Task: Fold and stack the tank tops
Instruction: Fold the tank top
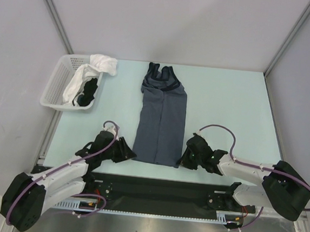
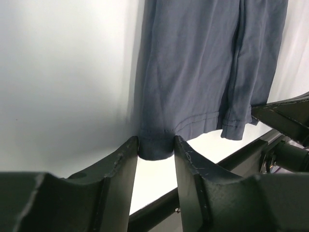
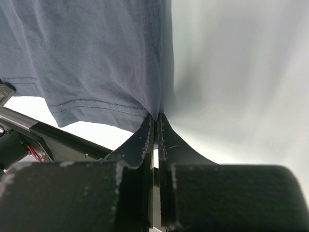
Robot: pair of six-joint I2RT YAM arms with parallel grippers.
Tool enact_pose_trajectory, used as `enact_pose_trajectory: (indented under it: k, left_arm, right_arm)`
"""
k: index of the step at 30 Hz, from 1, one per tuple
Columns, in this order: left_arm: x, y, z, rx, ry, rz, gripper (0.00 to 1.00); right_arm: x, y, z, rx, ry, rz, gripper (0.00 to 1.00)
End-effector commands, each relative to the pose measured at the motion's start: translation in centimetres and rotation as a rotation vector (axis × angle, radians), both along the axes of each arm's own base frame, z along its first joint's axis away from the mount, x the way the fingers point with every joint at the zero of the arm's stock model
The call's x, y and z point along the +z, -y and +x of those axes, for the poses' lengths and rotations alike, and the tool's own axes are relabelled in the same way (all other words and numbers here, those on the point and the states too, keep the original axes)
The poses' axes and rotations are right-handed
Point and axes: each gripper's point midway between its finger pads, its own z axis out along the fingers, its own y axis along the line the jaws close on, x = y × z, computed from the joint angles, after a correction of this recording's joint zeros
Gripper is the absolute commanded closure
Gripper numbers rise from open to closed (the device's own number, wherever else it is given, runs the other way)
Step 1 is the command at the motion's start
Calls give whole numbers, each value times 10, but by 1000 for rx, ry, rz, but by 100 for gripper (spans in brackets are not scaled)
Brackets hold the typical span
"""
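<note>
The slate-blue tank top [image 1: 161, 116] lies flat in a long narrow strip down the middle of the table, straps at the far end. My left gripper [image 1: 131, 155] is at its near left hem corner. In the left wrist view the fingers [image 2: 156, 142] stand narrowly apart with the bunched corner of the top [image 2: 203, 63] filling the gap between them. My right gripper [image 1: 182, 161] is shut on the near right hem corner; the wrist view shows the cloth [image 3: 87, 48] pinched at the tips [image 3: 157, 117]. A black garment [image 1: 87, 93] lies in the basket.
A white lattice basket [image 1: 52, 93] stands at the far left, with a white cloth [image 1: 97, 65] spilling over its rim. The table's near edge and a black rail [image 1: 154, 189] run just behind both grippers. Grey walls enclose the sides.
</note>
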Motion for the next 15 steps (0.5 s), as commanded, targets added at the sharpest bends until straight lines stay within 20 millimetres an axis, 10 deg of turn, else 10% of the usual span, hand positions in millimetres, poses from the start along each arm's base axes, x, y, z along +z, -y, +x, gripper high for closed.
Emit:
enact_pose_trajectory:
  k: [1, 5, 15]
  left_arm:
    - [-48, -34, -46, 6, -196, 174, 57]
    - [-47, -29, -42, -18, -198, 171, 100]
    - [-36, -16, -80, -126, -244, 139, 100]
  right_arm:
    - [-16, 11, -10, 21, -40, -55, 99]
    - [-16, 9, -12, 40, -49, -62, 100]
    - [-1, 12, -58, 190, -93, -94, 100]
